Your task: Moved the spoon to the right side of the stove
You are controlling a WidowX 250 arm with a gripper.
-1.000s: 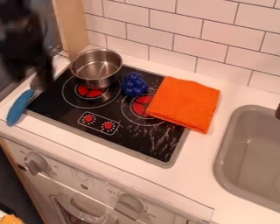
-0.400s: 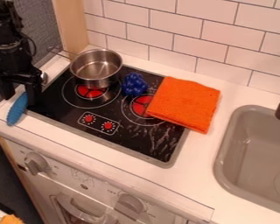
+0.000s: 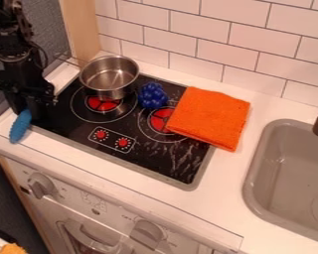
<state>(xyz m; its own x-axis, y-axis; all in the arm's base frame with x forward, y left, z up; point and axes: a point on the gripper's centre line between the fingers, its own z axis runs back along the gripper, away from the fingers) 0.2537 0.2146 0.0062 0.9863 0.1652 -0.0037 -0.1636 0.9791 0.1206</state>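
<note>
Bright, soft light over white counter [image 3: 222, 181] and wall tiles [image 3: 195, 30] — source hard to tell. Pale, streaky glare on glossy black stove top [image 3: 148, 161], strongest toward its lower right corner. Small highlights on metal pot [image 3: 109, 82]. Gentle shading down inner walls of sink [image 3: 281, 158]. Robot arm [image 3: 19, 54] very dark — details sunk in black. Deep shade beside oven front [image 3: 119, 218], lower left.

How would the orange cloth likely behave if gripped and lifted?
The orange cloth would probably droop, since it looks like soft folded fabric. Its layers may unfold if pinched by one edge. Its textured surface suggests it wouldn't be slippery.
</note>
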